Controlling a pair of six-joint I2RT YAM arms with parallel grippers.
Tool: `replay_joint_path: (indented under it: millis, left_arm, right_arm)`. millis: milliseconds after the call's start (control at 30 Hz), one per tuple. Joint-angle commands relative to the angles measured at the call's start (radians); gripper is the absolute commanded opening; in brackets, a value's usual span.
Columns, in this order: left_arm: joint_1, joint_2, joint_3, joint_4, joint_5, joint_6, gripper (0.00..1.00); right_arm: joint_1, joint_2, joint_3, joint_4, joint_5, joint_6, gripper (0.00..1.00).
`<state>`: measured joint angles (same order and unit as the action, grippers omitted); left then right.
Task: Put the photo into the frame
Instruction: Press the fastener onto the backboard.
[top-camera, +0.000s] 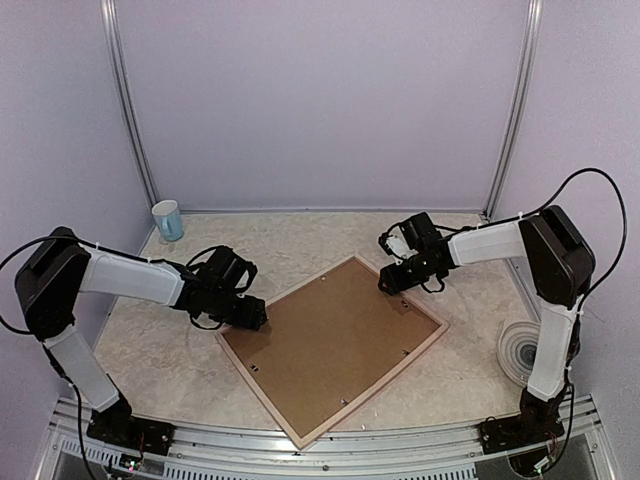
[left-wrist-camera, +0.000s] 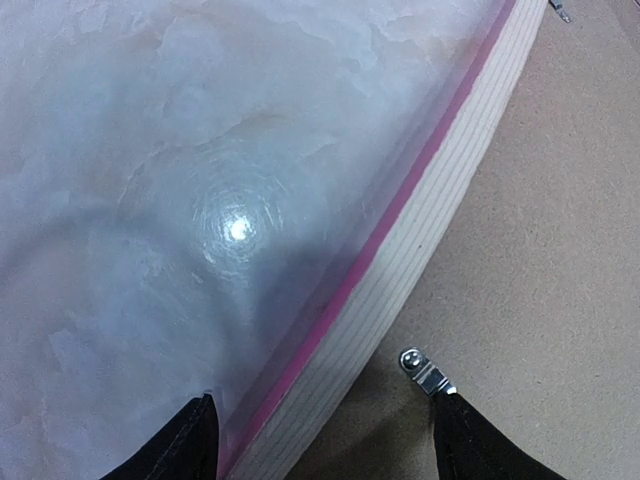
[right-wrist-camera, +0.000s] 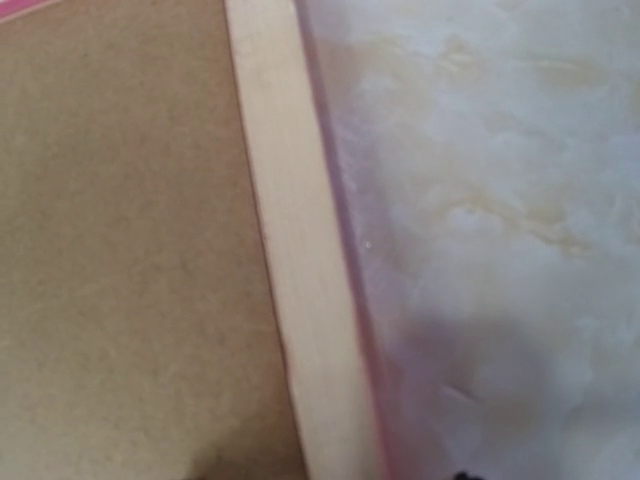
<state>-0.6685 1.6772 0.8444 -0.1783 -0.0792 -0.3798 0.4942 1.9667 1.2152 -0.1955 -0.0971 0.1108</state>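
Note:
The frame (top-camera: 262, 392) lies face down on the table, pale wood back up, with a thin pink edge showing along the table. A brown backing board (top-camera: 335, 335) fills it. The photo is hidden or out of view. My left gripper (top-camera: 250, 315) is open at the frame's left corner. In the left wrist view its fingertips (left-wrist-camera: 190, 445) straddle the pale rail (left-wrist-camera: 430, 230), one over the table and one over the board beside a metal clip (left-wrist-camera: 425, 372). My right gripper (top-camera: 395, 280) is low over the frame's far right rail (right-wrist-camera: 300, 300), open, with only one dark tip showing.
A pale blue cup (top-camera: 168, 220) stands at the back left by the wall. A white round disc (top-camera: 520, 350) lies at the right edge near the right arm. Lilac walls close in the back and both sides.

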Motion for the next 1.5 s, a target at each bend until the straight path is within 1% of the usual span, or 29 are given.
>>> replay_joint_path:
  millis: [0, 300, 533, 600, 700, 767, 867, 1067, 1167, 1267, 1333, 1467]
  left_arm:
    - [0.011, 0.011, 0.014, 0.046, 0.069, -0.001, 0.73]
    - [0.021, 0.019, 0.011, 0.068, 0.073, -0.017, 0.71]
    - [0.017, 0.07, 0.031, 0.078, 0.073, -0.018, 0.67]
    - [0.017, 0.08, 0.029, 0.078, 0.073, -0.019, 0.64]
    - [0.017, 0.081, 0.024, 0.077, 0.073, -0.022, 0.57]
    - [0.015, 0.074, 0.018, 0.076, 0.073, -0.021, 0.54]
    - [0.015, 0.059, 0.007, 0.074, 0.073, -0.019, 0.53]
    - [0.015, 0.045, 0.0, 0.056, 0.073, -0.003, 0.53]
    - [0.014, 0.031, 0.001, 0.044, 0.073, 0.001, 0.6]
    - [0.016, 0.002, 0.004, 0.038, 0.073, 0.003, 0.64]
    - [0.018, -0.009, 0.013, 0.025, 0.097, 0.009, 0.64]
    - [0.018, -0.004, 0.017, 0.002, 0.094, 0.018, 0.61]
  right_arm:
    - [-0.006, 0.012, -0.006, -0.008, -0.013, 0.006, 0.57]
    - [-0.005, 0.015, -0.004, -0.009, -0.022, 0.007, 0.55]
    - [-0.006, 0.015, -0.004, -0.008, -0.027, 0.008, 0.54]
    - [-0.005, 0.016, -0.005, -0.009, -0.029, 0.011, 0.54]
    - [-0.005, 0.015, -0.005, -0.009, -0.03, 0.01, 0.53]
    - [-0.005, 0.015, -0.004, -0.01, -0.029, 0.01, 0.53]
    - [-0.005, 0.017, -0.003, -0.01, -0.028, 0.008, 0.53]
    - [-0.005, 0.023, 0.0, -0.012, -0.028, 0.009, 0.53]
    - [-0.005, 0.026, 0.001, -0.013, -0.028, 0.008, 0.53]
    - [-0.004, 0.028, 0.001, -0.017, -0.028, 0.008, 0.53]
    - [-0.005, 0.029, 0.004, -0.018, -0.029, 0.008, 0.53]
    - [-0.004, 0.027, 0.006, -0.019, -0.031, 0.01, 0.53]
